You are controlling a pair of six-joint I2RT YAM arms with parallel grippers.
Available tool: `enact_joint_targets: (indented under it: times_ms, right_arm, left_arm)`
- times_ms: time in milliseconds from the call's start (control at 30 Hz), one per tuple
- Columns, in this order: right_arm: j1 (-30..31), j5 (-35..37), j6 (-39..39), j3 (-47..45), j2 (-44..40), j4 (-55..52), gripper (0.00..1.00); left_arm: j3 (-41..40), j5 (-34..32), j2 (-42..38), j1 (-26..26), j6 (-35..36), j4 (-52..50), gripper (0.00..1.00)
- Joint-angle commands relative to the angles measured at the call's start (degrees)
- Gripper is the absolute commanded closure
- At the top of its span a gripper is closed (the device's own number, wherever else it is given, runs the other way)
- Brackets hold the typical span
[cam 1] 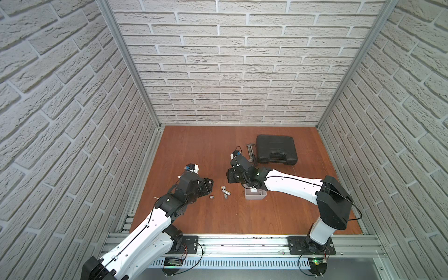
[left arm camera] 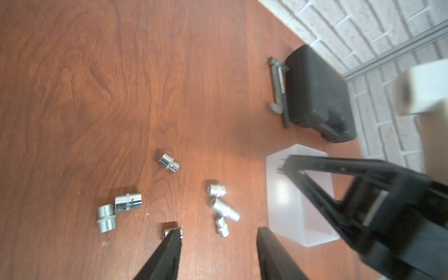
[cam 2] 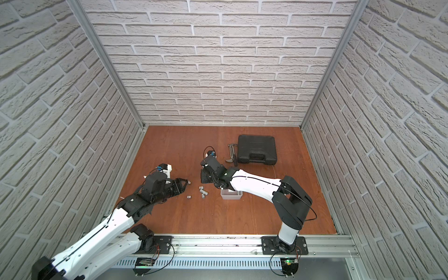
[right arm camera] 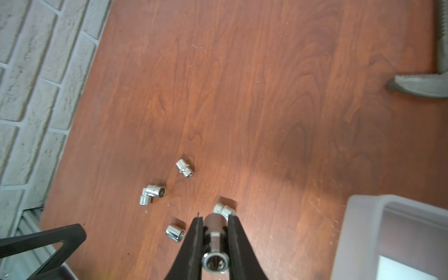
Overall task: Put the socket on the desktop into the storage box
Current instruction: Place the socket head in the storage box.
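Right claw [right arm camera: 215, 218] clamped on socket [right arm camera: 215, 261] | left claw [left arm camera: 219, 230] apart (by loose sockets [left arm camera: 224, 209]) | storage box [right arm camera: 358, 230] near

black tool case [cam 1: 276, 149] | grey metal tool [left arm camera: 276, 84] just beside it | brick-pattern walls [cam 1: 230, 60]

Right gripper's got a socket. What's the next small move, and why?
Probably carry the right gripper sideways until it is over the storage box, then open. Its jaws are shut on a socket that is over the desktop, beside the box and not above it.
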Motion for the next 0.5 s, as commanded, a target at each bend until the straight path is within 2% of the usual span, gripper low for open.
enact_joint_targets:
  times_ms: [0, 100, 200, 333, 467]
  right_arm:
    - [-0.22, -2.32, 2.90, -4.03, -5.38, 12.49, 0.98]
    - [-0.29, -2.65, 3.99, -6.71, -8.92, 11.25, 0.97]
    - [-1.08, -2.90, 4.80, -6.22, -12.21, 2.72, 0.97]
    - [-3.37, -1.33, 1.45, -4.06, -16.39, -11.92, 0.98]
    - [-6.86, -4.01, 0.39, -6.42, -20.37, -14.34, 0.98]
  left_arm:
    - [0.14, 1.38, -2.56, 0.92, 2.57, -3.71, 0.46]
    - [-0.62, 1.70, -3.41, 1.37, 3.62, -2.49, 0.48]
    - [-2.80, 1.44, -4.55, 1.38, 3.82, 1.13, 0.50]
    - [-6.37, -1.14, -6.40, 1.37, -0.61, 3.88, 0.52]
    - [-8.93, -1.06, -9.51, 1.19, -4.63, 4.04, 0.53]
